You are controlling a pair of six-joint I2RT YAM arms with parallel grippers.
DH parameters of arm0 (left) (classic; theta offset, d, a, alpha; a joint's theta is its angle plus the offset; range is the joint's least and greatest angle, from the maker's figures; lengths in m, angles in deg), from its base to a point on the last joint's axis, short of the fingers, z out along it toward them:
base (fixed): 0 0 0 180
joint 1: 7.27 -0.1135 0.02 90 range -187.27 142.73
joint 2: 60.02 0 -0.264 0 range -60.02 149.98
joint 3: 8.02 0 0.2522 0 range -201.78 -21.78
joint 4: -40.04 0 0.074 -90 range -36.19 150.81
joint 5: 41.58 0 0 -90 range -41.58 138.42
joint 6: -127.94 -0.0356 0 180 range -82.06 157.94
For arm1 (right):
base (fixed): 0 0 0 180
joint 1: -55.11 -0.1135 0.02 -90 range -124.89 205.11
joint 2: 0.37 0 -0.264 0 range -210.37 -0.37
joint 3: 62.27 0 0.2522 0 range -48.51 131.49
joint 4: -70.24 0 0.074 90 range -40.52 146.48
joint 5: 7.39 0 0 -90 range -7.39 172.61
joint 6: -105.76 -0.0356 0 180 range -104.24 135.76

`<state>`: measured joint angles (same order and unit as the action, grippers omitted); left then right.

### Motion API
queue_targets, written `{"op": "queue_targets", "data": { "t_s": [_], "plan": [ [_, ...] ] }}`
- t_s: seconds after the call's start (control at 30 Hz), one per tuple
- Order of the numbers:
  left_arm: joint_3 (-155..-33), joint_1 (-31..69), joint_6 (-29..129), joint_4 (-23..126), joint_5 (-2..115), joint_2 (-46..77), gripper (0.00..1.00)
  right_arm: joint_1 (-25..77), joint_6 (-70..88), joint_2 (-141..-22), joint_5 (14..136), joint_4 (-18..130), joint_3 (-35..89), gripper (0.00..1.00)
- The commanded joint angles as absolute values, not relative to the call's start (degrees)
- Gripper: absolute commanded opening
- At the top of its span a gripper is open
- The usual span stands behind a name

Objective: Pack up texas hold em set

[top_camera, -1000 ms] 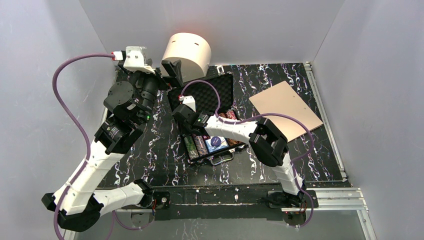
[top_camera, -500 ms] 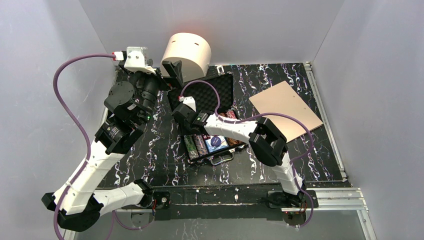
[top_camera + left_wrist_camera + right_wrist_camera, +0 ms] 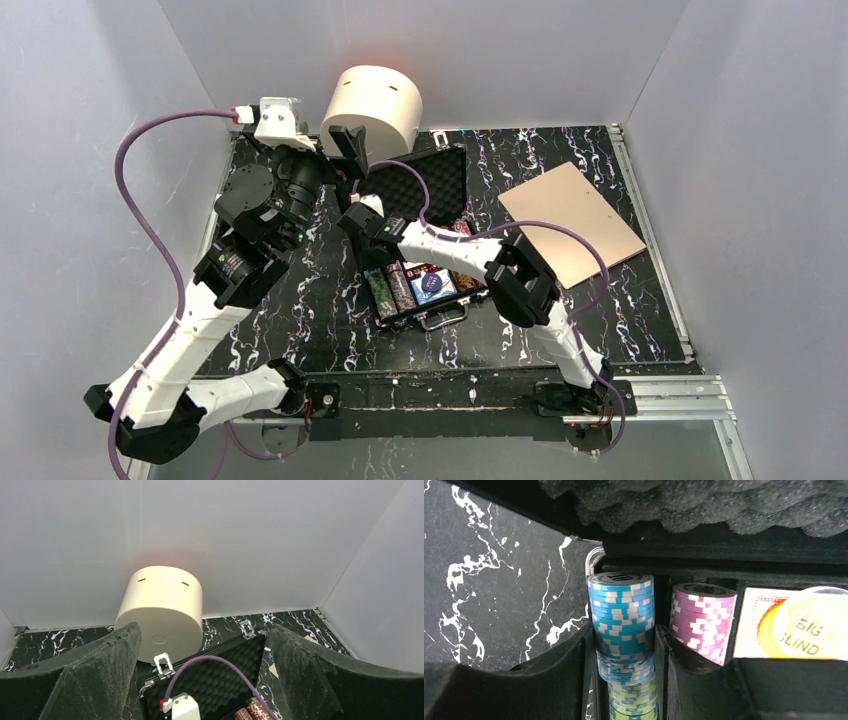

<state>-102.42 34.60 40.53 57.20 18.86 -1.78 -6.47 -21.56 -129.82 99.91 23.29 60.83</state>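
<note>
Chip-packing step: my right claw [image 3: 623, 647] was clenched on the blue chip stack [image 3: 621, 605] in the leftmost slot of the open briefcase [image 3: 432, 312], mid-surface toward the far edge. My left claw [image 3: 205, 632] hung released above the lid [image 3: 215, 680]. Next, I judged: let go and withdraw straight, without tipping the chips.

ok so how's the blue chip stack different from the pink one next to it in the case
The blue chip stack is blue and white, the pink chip stack pink and white. The blue one sits between the right end effector's fingers; the pink one stands clear of them. The blue one lies in the case's end slot by its wall, the pink one in the next slot in. Both are striped and inside the case.
</note>
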Motion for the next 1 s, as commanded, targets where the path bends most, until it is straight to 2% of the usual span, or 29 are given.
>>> {"op": "queue_targets", "data": {
  "t_s": [0.0,0.13,0.3,0.37,0.47,0.6,0.7,0.97],
  "plan": [
    [-101.32,35.05,39.75,55.90,16.93,-3.53,0.98,-5.76,-21.84,-131.02,98.17,17.89,65.69,0.28],
    [-100.83,35.18,39.40,55.87,16.41,-4.09,0.98,-5.52,-22.93,-131.57,99.67,16.18,66.77,0.36],
    [-100.57,35.10,39.09,55.73,16.21,-4.46,0.98,-5.53,-22.82,-130.93,100.23,16.93,66.28,0.59],
    [-100.61,35.20,39.09,55.74,16.16,-4.49,0.98,-5.49,-22.40,-129.11,99.94,19.92,64.14,0.63],
    [-100.80,35.23,39.09,55.78,16.27,-4.54,0.98,-5.51,-22.12,-126.80,100.01,22.92,62.60,0.63],
    [-101.49,35.34,39.78,55.89,17.48,-4.47,0.98,-5.48,-21.96,-124.71,101.43,23.77,62.52,0.56],
    [-101.73,35.28,40.15,56.00,17.68,-4.13,0.98,-5.44,-21.90,-122.16,102.52,25.55,60.66,0.54],
    [-101.81,35.30,41.43,56.55,18.40,-3.41,0.98,-4.13,-22.29,-111.46,104.86,33.62,50.32,0.54]
  ]
}}
